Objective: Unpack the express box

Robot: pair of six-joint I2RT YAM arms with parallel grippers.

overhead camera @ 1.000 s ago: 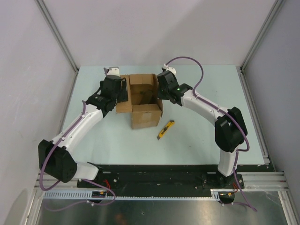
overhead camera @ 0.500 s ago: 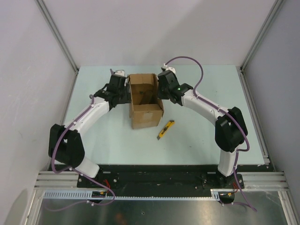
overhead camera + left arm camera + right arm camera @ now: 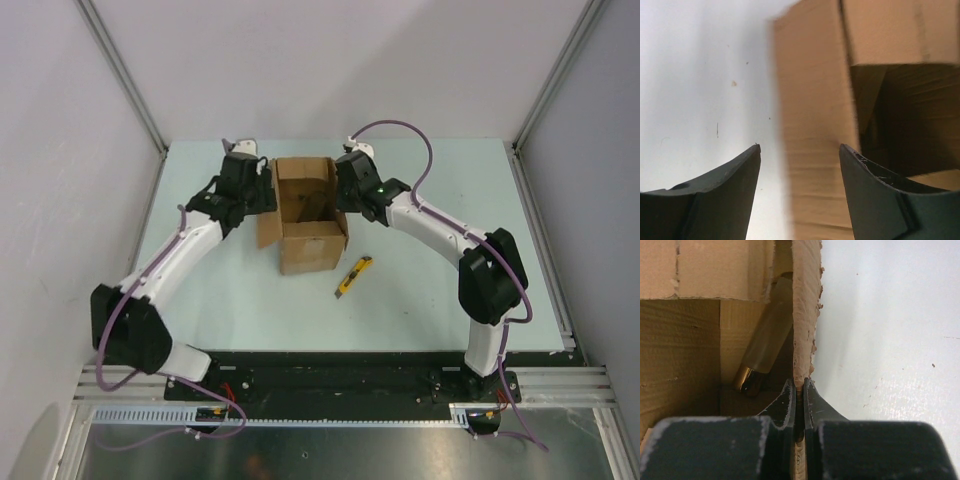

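The express box (image 3: 312,243) stands open in the middle of the table, its flaps spread. My left gripper (image 3: 264,196) is open at the box's left side; in the left wrist view (image 3: 800,149) the jaws straddle the left flap (image 3: 815,110) without touching it. My right gripper (image 3: 340,197) is shut on the box's right wall; the right wrist view (image 3: 799,386) shows the torn cardboard edge (image 3: 804,315) pinched between the fingers. A tan cylinder (image 3: 767,337) with a dark shiny end lies inside the box.
A yellow utility knife (image 3: 353,276) lies on the table just right of the box's front corner. The pale green table (image 3: 430,290) is bounded by white walls and metal frame posts at the sides and back.
My left arm has shifted a little to the left and its elbow has moved; the box's left flap leans outward again. The right arm and the box have stayed put.
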